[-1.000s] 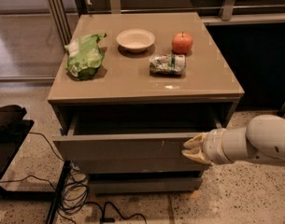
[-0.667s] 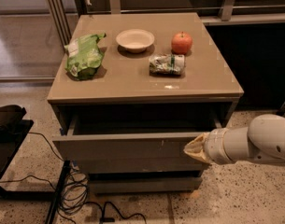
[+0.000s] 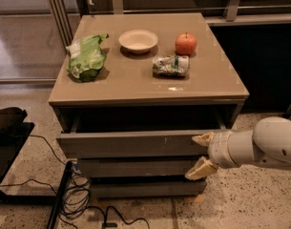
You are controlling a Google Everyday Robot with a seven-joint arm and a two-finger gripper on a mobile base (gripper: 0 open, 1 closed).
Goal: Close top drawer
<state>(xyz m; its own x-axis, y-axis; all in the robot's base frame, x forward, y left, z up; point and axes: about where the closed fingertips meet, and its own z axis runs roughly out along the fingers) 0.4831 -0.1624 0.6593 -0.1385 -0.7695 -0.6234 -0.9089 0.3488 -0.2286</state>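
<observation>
We judge the closing push to be already under way: the top drawer (image 3: 130,143) stands further in under the tabletop (image 3: 135,78) than before, with a dark gap showing behind its front, so part of the travel looks done. It sits level and square to the cabinet, its flat front jutting forward of the darker lower drawer fronts (image 3: 135,167). The gripper (image 3: 202,154) is at the right end of that front, with its fingers (image 3: 201,139) spread apart and holding nothing; the upper one lies at the height of the drawer front, and the lower one hangs below it, in front of the next drawer down. We cannot tell whether either fingertip is touching the front or only just beside it. The arm (image 3: 259,147) comes in low from the right, roughly level, with the wrist turned so that the fingers point left and toward the cabinet. The next move, as we see it, calls for firm contact on the front and then a straight, steady push inward. Because the contact point is far to the right, the drawer could skew on its runners, so a push nearer the middle might serve better. On the tabletop the bag (image 3: 86,57), bowl (image 3: 138,40), apple (image 3: 185,43) and can (image 3: 170,65) lie well clear of the arm.
</observation>
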